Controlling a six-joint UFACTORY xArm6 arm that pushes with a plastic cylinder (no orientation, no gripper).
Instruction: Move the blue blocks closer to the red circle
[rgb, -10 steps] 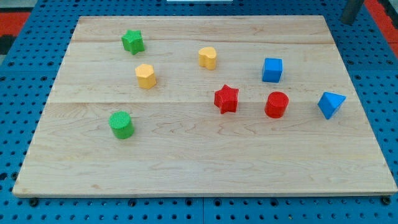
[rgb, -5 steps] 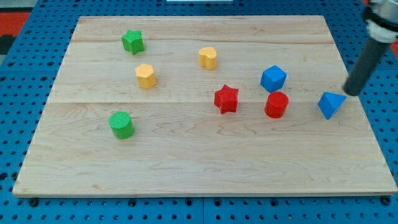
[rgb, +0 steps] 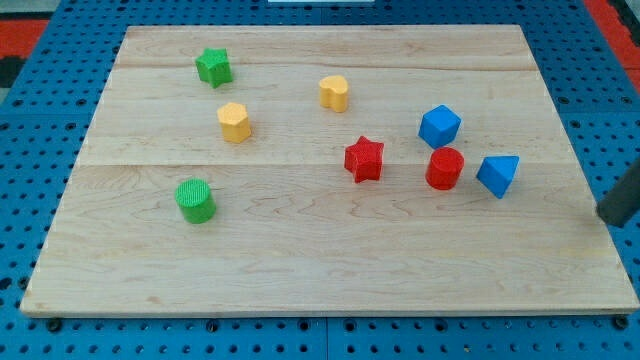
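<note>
Blue blocks beside the red circle on the wooden board (rgb: 300, 270).

The red circle (rgb: 444, 168) is seen right of centre; the blue cube (rgb: 439, 126) lies just above it, close to touching, and the blue triangular block (rgb: 498, 175) lies just to its right, narrowly apart. The red star (rgb: 364, 159) sits near the circle's left. Two yellow blocks (rgb: 234, 122) (rgb: 334, 93), a green star (rgb: 213, 66) and a green cylinder (rgb: 196, 200) are placed toward the view's left. The rod is seen at the view's right edge; my tip (rgb: 604, 214) rests well right of the triangular block. No jaws are fitted, so no jaw state can be told.
</note>
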